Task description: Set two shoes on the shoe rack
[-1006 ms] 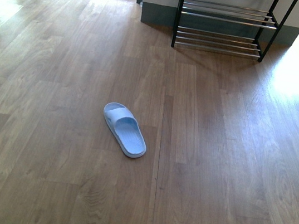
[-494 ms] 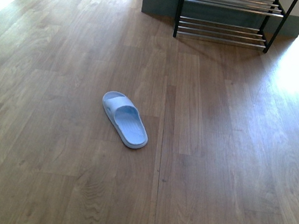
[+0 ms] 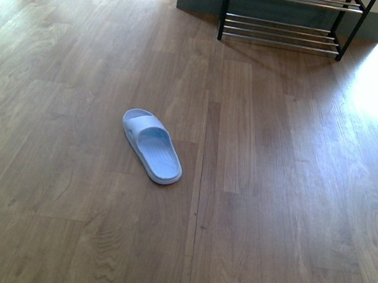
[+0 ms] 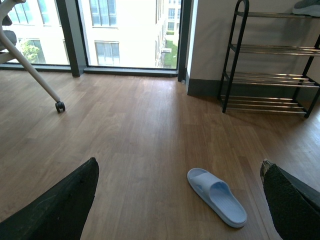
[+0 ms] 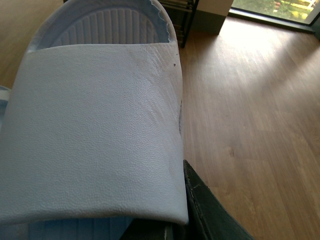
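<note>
Through the front camera I see one pale blue slide sandal (image 3: 151, 146) lying flat on the wood-plank floor (image 3: 294, 200). It looks like smooth moulded foam, with its open heel end nearer me, and it is well apart from the shoe rack (image 3: 289, 18) at the far wall. Only the rack's lower tiers show here: a black tube frame with thin chrome bars. Neither arm is in this view.

The left wrist camera adds the rack's rounded upper corner and higher tiers. A pale object (image 4: 307, 6) sits on the top tier, cropped too much to name. This view also shows tall windows and a castor (image 4: 60, 106) on a white leg. The left gripper (image 4: 179, 167) is spread wide, with its dark, rough fingers (image 4: 65, 205) at either side and nothing between them.

Only the right wrist camera shows the second slide (image 5: 100, 125). It fills the view, with a pebbled strap and a ribbed footbed. The right gripper (image 5: 172, 220) is pinching it, and one black finger (image 5: 210, 212) shows beneath the strap's edge.
</note>
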Robot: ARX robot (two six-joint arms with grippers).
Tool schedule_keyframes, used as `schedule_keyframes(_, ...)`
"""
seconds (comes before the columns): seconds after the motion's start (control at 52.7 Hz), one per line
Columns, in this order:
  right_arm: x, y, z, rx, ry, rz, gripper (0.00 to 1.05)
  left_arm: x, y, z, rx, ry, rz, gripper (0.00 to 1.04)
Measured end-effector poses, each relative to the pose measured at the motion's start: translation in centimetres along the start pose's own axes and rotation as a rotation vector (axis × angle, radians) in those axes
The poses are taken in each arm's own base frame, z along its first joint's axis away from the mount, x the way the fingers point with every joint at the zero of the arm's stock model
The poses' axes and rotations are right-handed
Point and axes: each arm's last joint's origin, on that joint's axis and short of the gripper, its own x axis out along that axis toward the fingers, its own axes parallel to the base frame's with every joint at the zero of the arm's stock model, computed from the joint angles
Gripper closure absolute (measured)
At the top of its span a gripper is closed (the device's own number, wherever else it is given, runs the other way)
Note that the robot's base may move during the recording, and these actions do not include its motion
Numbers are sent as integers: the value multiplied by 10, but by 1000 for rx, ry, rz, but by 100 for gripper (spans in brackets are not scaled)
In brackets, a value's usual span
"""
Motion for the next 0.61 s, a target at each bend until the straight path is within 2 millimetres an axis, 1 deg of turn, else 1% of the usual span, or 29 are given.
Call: schedule_keyframes(0.608, 0, 0, -1, 3, 7, -6, 103, 0, 0, 0, 0, 0, -1, 9)
